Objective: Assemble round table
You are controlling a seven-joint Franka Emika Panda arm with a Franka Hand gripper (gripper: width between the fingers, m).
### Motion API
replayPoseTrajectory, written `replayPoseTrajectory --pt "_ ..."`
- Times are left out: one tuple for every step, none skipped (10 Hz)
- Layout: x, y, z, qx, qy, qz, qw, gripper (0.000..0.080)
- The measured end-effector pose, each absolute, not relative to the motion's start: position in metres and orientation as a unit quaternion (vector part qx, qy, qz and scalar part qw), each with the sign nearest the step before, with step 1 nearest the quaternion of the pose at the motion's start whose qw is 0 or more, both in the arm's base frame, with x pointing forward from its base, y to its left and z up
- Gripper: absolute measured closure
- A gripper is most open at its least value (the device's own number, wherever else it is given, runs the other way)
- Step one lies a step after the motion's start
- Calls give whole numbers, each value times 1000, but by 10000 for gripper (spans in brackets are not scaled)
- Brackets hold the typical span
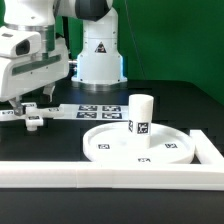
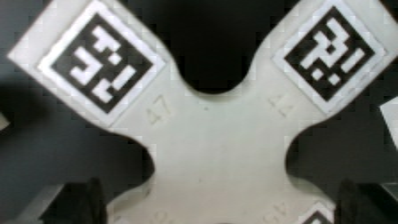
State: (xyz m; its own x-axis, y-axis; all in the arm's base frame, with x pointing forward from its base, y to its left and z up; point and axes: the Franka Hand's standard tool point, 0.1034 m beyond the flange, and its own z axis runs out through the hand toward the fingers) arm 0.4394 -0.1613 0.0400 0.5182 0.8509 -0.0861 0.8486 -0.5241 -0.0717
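Note:
The flat cross-shaped base (image 2: 210,130) fills the wrist view, with two black-and-white tags on its arms. My gripper (image 2: 210,198) is open, with one dark finger (image 2: 64,200) on each side of the base's middle. In the exterior view the gripper (image 1: 31,112) is low over the base (image 1: 33,121) at the left. The large round disc (image 1: 140,142) lies on the table at the right. The short cylindrical leg (image 1: 140,114) stands upright on the disc.
The marker board (image 1: 92,110) lies between the base and the disc. A long white rail (image 1: 110,174) runs along the front and turns up at the exterior view's right. The robot's base (image 1: 98,55) stands at the back.

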Motion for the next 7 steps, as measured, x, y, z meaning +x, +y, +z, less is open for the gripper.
replayPoseTrajectory --pt "438 -162 38 -871 -488 57 12 151" --pt "437 -163 38 -872 -487 57 12 151" --pt "437 -164 38 -872 -486 57 12 151" --pt "436 -164 37 -872 -486 58 13 151" --pt "436 -164 36 -872 -486 59 13 151" --pt "435 -163 34 -872 -486 60 14 151" --pt "434 -163 33 -872 -486 62 15 151"
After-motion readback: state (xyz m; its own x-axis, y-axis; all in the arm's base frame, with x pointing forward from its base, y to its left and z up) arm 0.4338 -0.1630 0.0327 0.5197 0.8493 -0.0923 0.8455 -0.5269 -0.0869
